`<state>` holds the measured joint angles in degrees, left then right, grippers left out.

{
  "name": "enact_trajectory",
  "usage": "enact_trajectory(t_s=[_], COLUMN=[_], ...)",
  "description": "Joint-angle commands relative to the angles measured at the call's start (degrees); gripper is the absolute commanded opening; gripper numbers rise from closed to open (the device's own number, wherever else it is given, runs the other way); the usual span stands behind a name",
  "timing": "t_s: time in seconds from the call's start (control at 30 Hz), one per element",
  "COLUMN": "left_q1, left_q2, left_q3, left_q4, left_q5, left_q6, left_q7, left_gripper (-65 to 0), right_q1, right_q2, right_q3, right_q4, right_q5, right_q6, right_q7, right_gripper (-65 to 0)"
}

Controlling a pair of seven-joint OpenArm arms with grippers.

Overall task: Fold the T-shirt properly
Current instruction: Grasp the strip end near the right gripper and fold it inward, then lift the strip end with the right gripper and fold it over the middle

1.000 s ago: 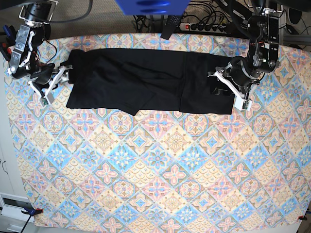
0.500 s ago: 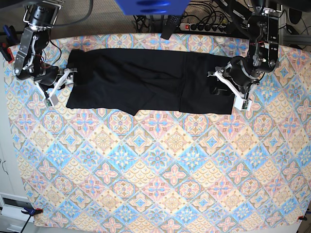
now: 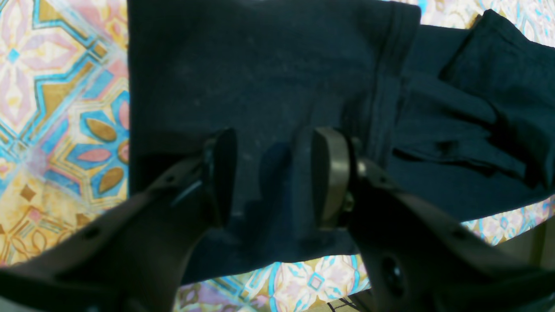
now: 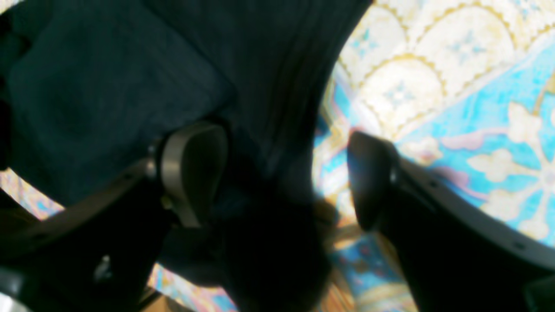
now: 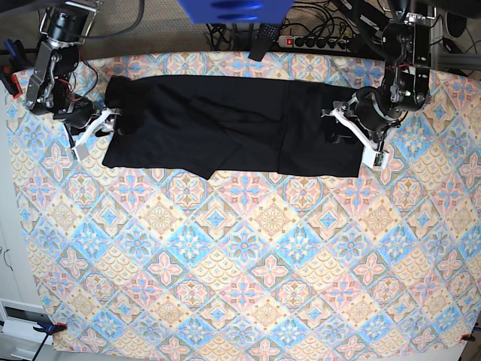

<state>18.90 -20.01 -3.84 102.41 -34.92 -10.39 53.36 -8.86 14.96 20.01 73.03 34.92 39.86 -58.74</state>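
plainly unmarked black t-shirt [image 5: 225, 124]

Base view looks straight down from high; both wrist views sit close, sharing the T-shirt [image 5: 225, 128].

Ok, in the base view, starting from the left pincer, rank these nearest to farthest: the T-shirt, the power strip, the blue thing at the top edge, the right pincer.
From the left pincer:
1. T-shirt, directly under it.
2. Blue thing, top middle.
3. Right pincer, at the shirt's far end.
4. Power strip, off the table's corner at the lower left.
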Motion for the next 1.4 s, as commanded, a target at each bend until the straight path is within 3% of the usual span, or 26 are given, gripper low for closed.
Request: enact_trajectory(t_s=[0.0, 0.2, 0.4, 0.5, 0.73, 1.03, 1.37], left_q1=[-0.4, -0.6, -0.6, -0.7, -0.8, -1.7, -1.4], left_q2=[-0.6, -0.6, -0.6, -0.6, -0.6, -0.6, -0.6], left_q3=[-0.3, -0.5, -0.7, -0.7, -0.7, -0.8, -2.1], left_q4=[0.8, 0.9, 0.9, 0.9, 0.9, 1.0, 1.1], left_q5=[-0.6, -0.6, -0.6, -0.6, -0.6, -0.7, -0.7], left_q6=[-0.3, -0.3, -0.3, -0.3, -0.3, -0.3, -0.3], left_q7=[-1.0, -1.0, -1.0, -1.0, -1.0, -1.0, -1.0], left_gripper=[-36.9, -36.9, -36.9, -36.9, -36.9, -36.9, -36.9], right_q1=[-0.1, -0.3, -1.6, -1.5, -1.0, 3.8, 13.1], right_q2=[-0.2, -1.5, -2.6, -2.6, -2.6, -2.4, -2.4], right_q3=[-0.5, -6.5, -7.2, -7.2, -7.0, -3.4, 3.3], right_q4=[0.2, 0.5, 0.5, 0.5, -0.1, -0.2, -0.2], right_q5=[-0.3, -0.1, -0.1, -0.1, -0.1, -1.8, -20.0], right_q6=[0.1, 0.1, 0.1, 0.1, 0.1, 0.1, 0.1], right_q7=[-1.9, -1.9, -1.9, -1.9, -2.0, -2.0, -2.0], right_gripper=[-18.6, -18.7, -21.0, -30.9, -65.0, -64.8, -64.8])
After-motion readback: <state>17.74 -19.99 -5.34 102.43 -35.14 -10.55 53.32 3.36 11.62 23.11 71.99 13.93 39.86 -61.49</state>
